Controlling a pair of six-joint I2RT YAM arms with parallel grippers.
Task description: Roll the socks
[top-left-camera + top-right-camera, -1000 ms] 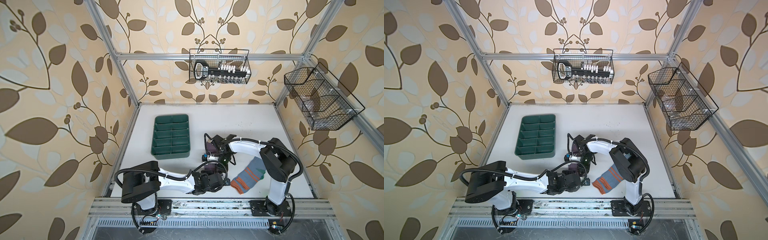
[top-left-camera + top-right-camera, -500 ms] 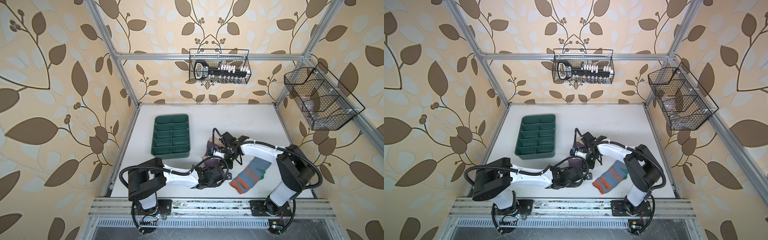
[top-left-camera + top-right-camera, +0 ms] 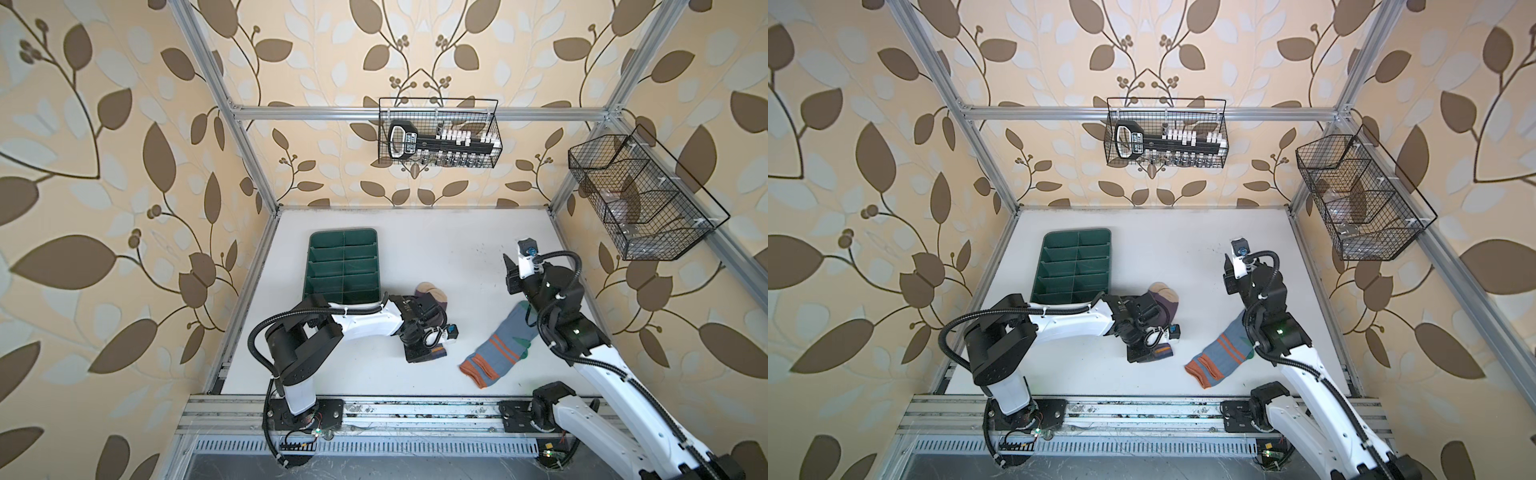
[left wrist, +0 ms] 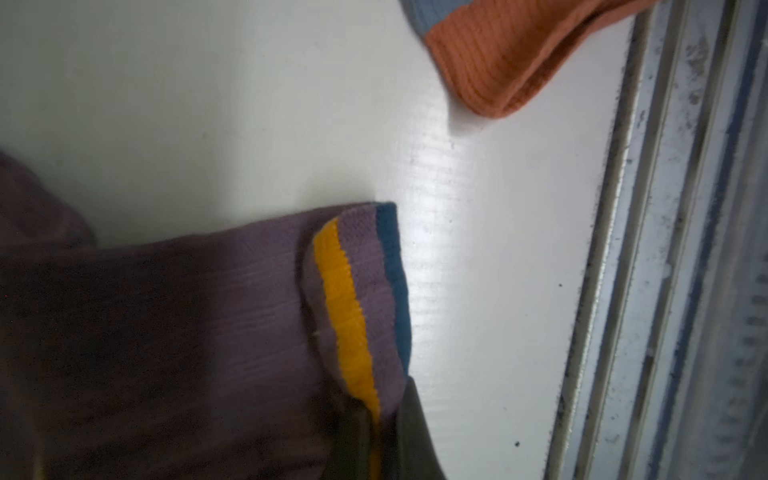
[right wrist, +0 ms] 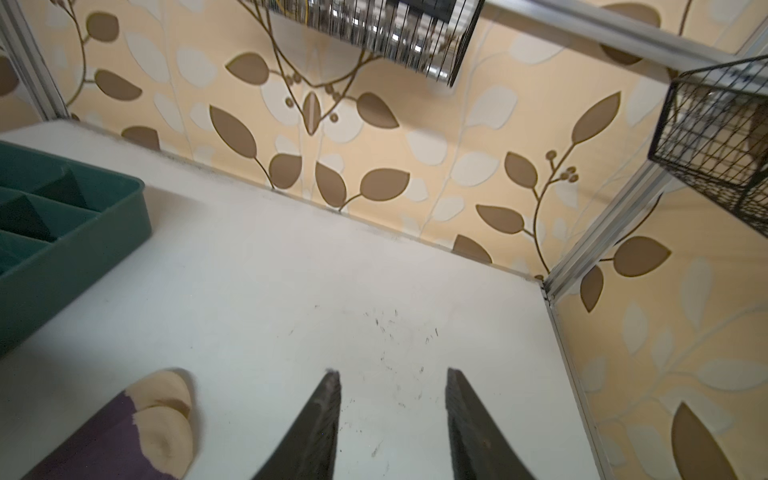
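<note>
Left gripper [image 4: 382,440]: clenched on the striped cuff of the purple sock [image 4: 187,311], mid-table; cuff looks turned over once, so rolling has barely started.
Right gripper [image 5: 392,415]: parted, empty, raised.
Grey-blue sock [image 3: 498,353]: flat, at 3 o'clock of that cuff, not yet rolled.

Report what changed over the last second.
The left end effector closed on the purple sock at its striped cuff. The right end effector left that sock's cuff end, opened, and swung right and toward the back wall; it now holds nothing. The purple sock, the grey-blue sock and the green tray stayed roughly where they were.
</note>
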